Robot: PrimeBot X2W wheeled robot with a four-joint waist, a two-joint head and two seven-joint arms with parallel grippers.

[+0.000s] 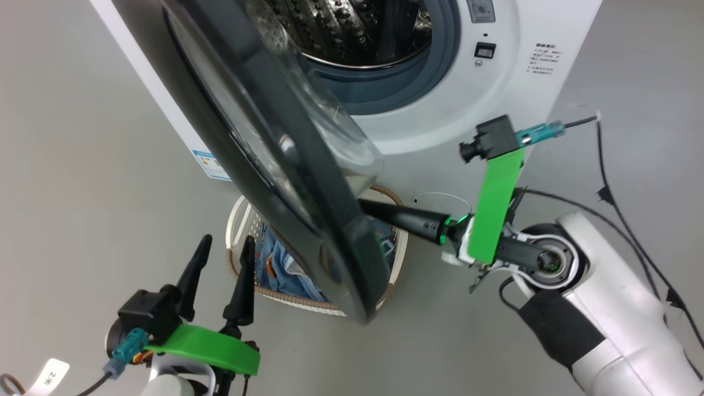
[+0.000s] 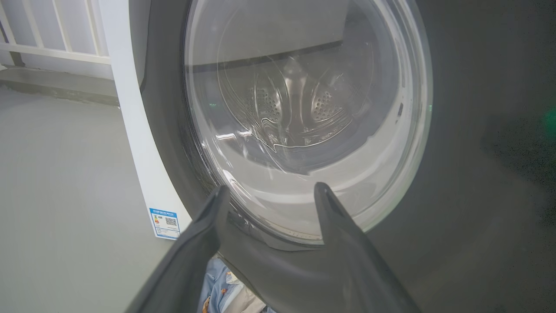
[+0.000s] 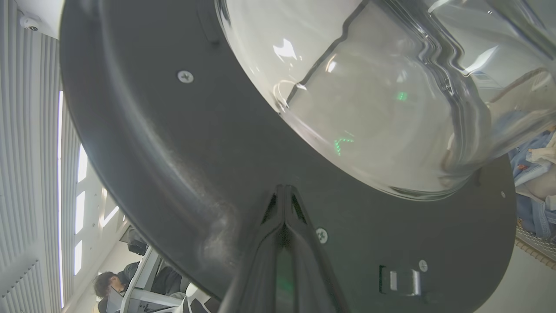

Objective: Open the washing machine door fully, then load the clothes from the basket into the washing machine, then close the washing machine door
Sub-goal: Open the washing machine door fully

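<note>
Jaws on the right gripper (image 3: pixel 284 191) are pressed together into one wedge holding nothing, and the tips appear to rest on the dark inner face of the door (image 1: pixel 286 165), just under its glass bowl (image 3: pixel 391 108). The left gripper (image 1: pixel 227 240) has its jaws wide and empty. In the head view the door hangs about half open, slanting from 11 o'clock down to 6 o'clock. Its lower edge is over the basket (image 1: pixel 237 217), which holds the clothes (image 1: pixel 275 264) and sits in front of the machine (image 1: pixel 495 82). The contact is a bare push on a smooth, sloped panel, so the wedge may skate toward the rim or up onto the glass and leave the door short of fully open. The left gripper, at 7 o'clock, is near the door's outer face and, I judge, in its swing path, so the door could strike its fingers. The right gripper's fingers cross just above the basket's rim at 3 o'clock and may nudge it.
</note>
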